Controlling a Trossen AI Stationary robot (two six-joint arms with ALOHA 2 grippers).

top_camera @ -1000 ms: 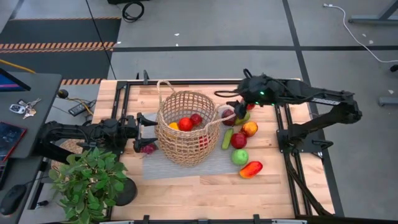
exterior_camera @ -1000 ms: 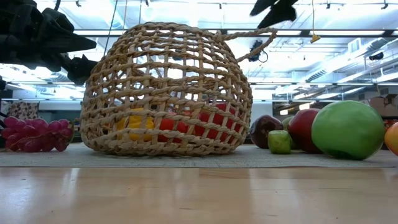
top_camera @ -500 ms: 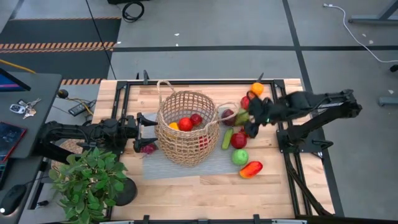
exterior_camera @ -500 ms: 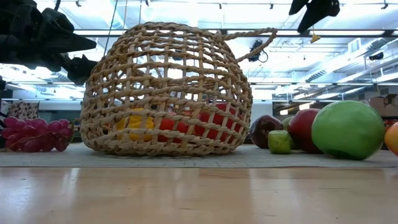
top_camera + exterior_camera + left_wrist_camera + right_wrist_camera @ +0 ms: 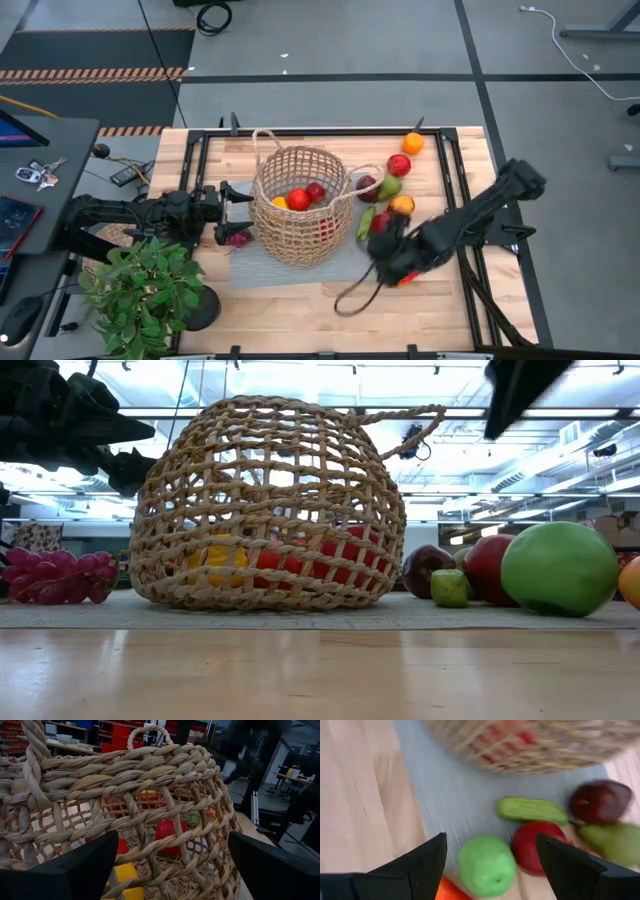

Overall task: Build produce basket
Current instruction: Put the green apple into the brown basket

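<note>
The tan wicker basket [image 5: 300,205] stands on a grey mat [image 5: 255,265] and holds red and yellow pieces [image 5: 298,199]. My left gripper [image 5: 233,207] is open at the basket's left wall [image 5: 150,820], with purple grapes [image 5: 237,238] beside it. My right gripper [image 5: 385,252] is open and empty over the loose produce right of the basket. Its wrist view shows a green apple [image 5: 486,865], a red apple [image 5: 535,845], a cucumber [image 5: 531,810], a dark-red piece [image 5: 600,800] and a pear [image 5: 615,842]. An orange [image 5: 413,142] and a red apple [image 5: 399,165] lie farther back.
A potted green plant [image 5: 145,290] stands at the near left corner. Black frame rails [image 5: 455,215] run along the table's sides. A dark cable loop [image 5: 350,297] hangs by my right arm. In the low view the green apple [image 5: 558,568] sits closest on the right.
My right gripper has swung from above the produce beside the basket's right handle toward the table's near edge, uncovering the orange and the red apple at the far right. The basket, the produce and my left arm have kept still.
</note>
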